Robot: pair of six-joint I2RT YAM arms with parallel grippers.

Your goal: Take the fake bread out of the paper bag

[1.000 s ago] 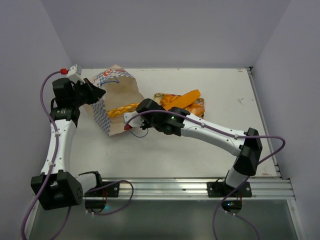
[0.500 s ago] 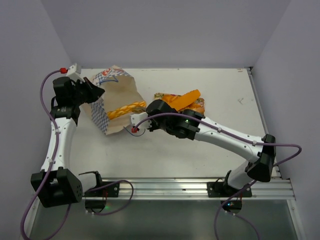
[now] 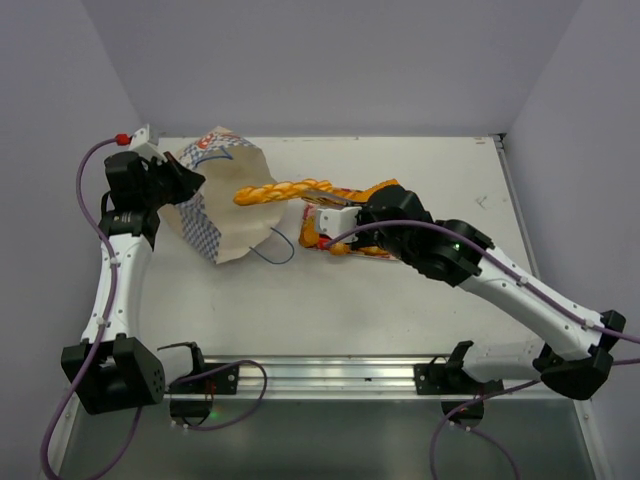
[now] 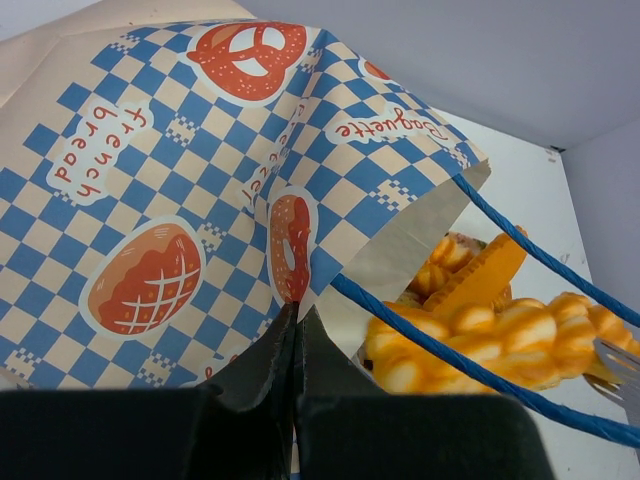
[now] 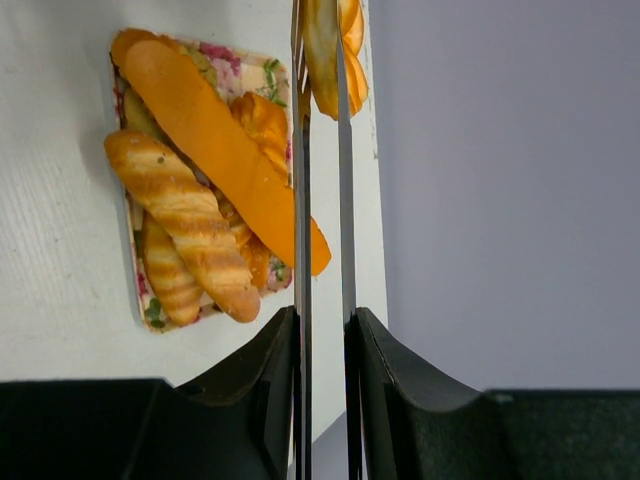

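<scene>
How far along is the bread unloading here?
Done: several breads lie on the tray. In hand: the right claw holds a braided loaf clear of the bag, whose side the left claw pinches. Left: set that loaf down; whether more remains inside the bag cannot be seen.

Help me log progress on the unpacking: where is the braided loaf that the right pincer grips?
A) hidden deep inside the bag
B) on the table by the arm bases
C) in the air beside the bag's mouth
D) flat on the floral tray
C: the right pincer holds the braided loaf aloft between the paper bag and the floral tray.
</scene>
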